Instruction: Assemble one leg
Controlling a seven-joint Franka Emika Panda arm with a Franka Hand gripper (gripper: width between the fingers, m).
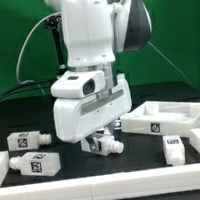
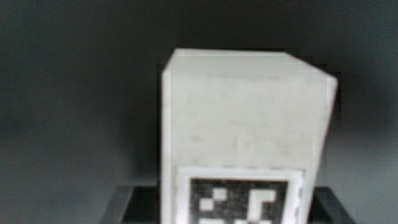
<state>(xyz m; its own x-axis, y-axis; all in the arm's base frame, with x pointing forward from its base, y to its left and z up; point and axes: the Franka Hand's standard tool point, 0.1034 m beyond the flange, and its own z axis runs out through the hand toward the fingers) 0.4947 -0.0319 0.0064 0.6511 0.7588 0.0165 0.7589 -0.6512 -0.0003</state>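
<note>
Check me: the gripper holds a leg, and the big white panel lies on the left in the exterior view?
One thing is off. The gripper does seem to hold a leg, but the panel lies on the exterior view's right, as that view shows.

**Asker:** What stands behind the work area?

**Describer:** A plain green cloth backdrop (image 1: 8, 58) fills the whole rear of the exterior view, from edge to edge.

**Asker:** And underneath?

**Describer:** A matte black tabletop (image 1: 139, 152) meets the green cloth at its far edge. A narrow white raised border strip (image 1: 107, 175) runs straight across its near side, with more black surface in front of it.

**Asker:** How is it lit?

**Describer:** The light is bright and even, with only soft shadows on the black top. In the wrist view the background is a dark grey, blurred surface (image 2: 71, 100).
</note>
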